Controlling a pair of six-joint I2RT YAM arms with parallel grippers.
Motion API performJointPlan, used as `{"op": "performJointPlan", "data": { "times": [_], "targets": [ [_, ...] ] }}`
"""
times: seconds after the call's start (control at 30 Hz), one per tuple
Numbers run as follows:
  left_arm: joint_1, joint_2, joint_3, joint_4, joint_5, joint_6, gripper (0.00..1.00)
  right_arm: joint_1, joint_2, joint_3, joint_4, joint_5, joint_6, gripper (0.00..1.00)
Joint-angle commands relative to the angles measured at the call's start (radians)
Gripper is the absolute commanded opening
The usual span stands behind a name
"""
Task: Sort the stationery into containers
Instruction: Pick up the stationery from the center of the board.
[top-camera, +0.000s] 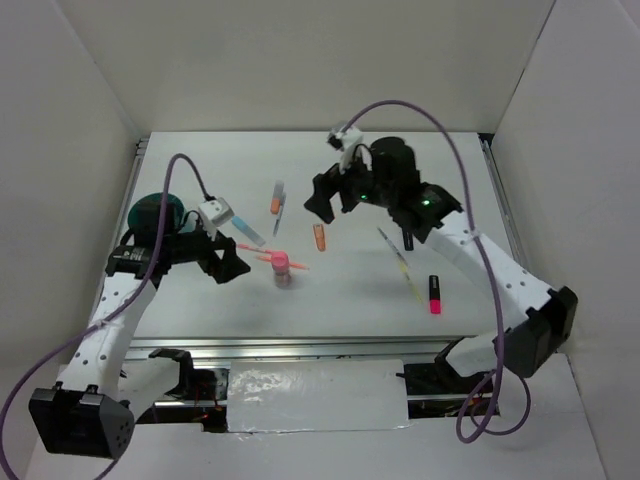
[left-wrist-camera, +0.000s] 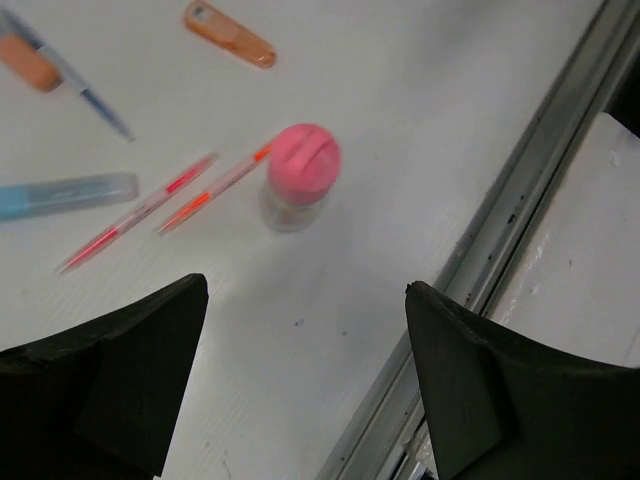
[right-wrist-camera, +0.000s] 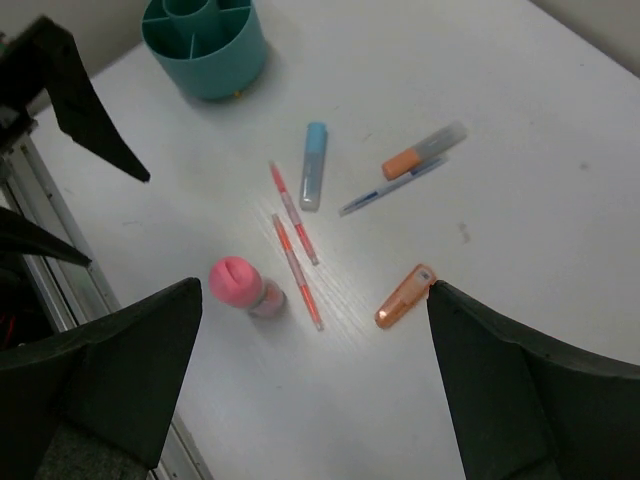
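Pink-capped tube (left-wrist-camera: 300, 172) upright on desk (left-wrist-camera: 420, 110), touching thin pink pens (left-wrist-camera: 140, 210). Likely light, rigid, slick, tippy: grip low across clear body. Left jaws, right jaws wide, empty. Teal tub (right-wrist-camera: 210, 68) well apart.

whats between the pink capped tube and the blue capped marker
Two thin pink pens lie between the tube and the marker, clearest in the right wrist view.

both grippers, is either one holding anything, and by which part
Nothing is held. The left gripper and the right gripper both hang open and empty.
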Motion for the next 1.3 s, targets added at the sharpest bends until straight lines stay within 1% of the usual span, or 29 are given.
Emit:
{"op": "performJointPlan", "data": {
  "times": [0.0, 0.03, 0.1, 0.13, 0.17, 0.23, 0.27, 0.37, 0.47, 0.57, 0.67, 0.87, 1.07, 1.1, 1.17, 1.27],
  "targets": [
    [-0.158, 0.027, -0.013, 0.123, -0.091, -0.010, 0.92, -0.098, -0.108, 0.001, -0.128, -0.173, -0.003, 1.00],
    [-0.173, 0.068, -0.008, 0.128, -0.090, -0.002, 0.91, -0.160, -0.131, -0.016, -0.136, -0.184, -0.005, 1.00],
    [-0.204, 0.116, 0.016, 0.121, -0.073, 0.033, 0.89, -0.222, -0.177, -0.050, -0.162, -0.225, -0.019, 1.00],
    [-0.212, 0.161, 0.024, 0.125, -0.073, 0.042, 0.88, -0.277, -0.187, -0.054, -0.209, -0.240, -0.025, 1.00],
    [-0.218, 0.180, 0.028, 0.128, -0.066, 0.052, 0.88, -0.303, -0.195, -0.064, -0.229, -0.251, -0.025, 1.00],
    [-0.226, 0.212, 0.028, 0.186, -0.069, 0.036, 0.88, -0.348, -0.233, -0.090, -0.253, -0.308, -0.005, 1.00],
    [-0.233, 0.220, 0.028, 0.228, -0.085, 0.030, 0.89, -0.387, -0.253, -0.131, -0.248, -0.326, 0.007, 1.00],
    [-0.256, 0.266, 0.045, 0.249, -0.104, 0.032, 0.91, -0.415, -0.313, -0.182, -0.245, -0.339, -0.002, 1.00],
    [-0.284, 0.323, 0.090, 0.220, -0.093, 0.056, 0.91, -0.444, -0.335, -0.196, -0.254, -0.336, -0.005, 1.00],
    [-0.312, 0.358, 0.099, 0.217, -0.095, 0.064, 0.92, -0.463, -0.323, -0.186, -0.272, -0.343, -0.011, 1.00],
    [-0.345, 0.377, 0.094, 0.243, -0.128, 0.062, 0.92, -0.469, -0.301, -0.177, -0.285, -0.353, -0.007, 1.00],
    [-0.365, 0.439, 0.108, 0.273, -0.159, 0.059, 0.90, -0.472, -0.300, -0.191, -0.269, -0.357, -0.005, 0.99],
    [-0.388, 0.475, 0.107, 0.290, -0.200, 0.070, 0.78, -0.477, -0.301, -0.211, -0.282, -0.346, -0.023, 0.99],
    [-0.391, 0.482, 0.108, 0.290, -0.207, 0.073, 0.73, -0.478, -0.301, -0.212, -0.280, -0.348, -0.025, 0.99],
    [-0.396, 0.485, 0.105, 0.292, -0.214, 0.076, 0.68, -0.477, -0.300, -0.217, -0.277, -0.348, -0.023, 0.99],
    [-0.396, 0.470, 0.090, 0.315, -0.213, 0.072, 0.57, -0.477, -0.295, -0.220, -0.273, -0.351, -0.020, 0.99]
  ]
}}
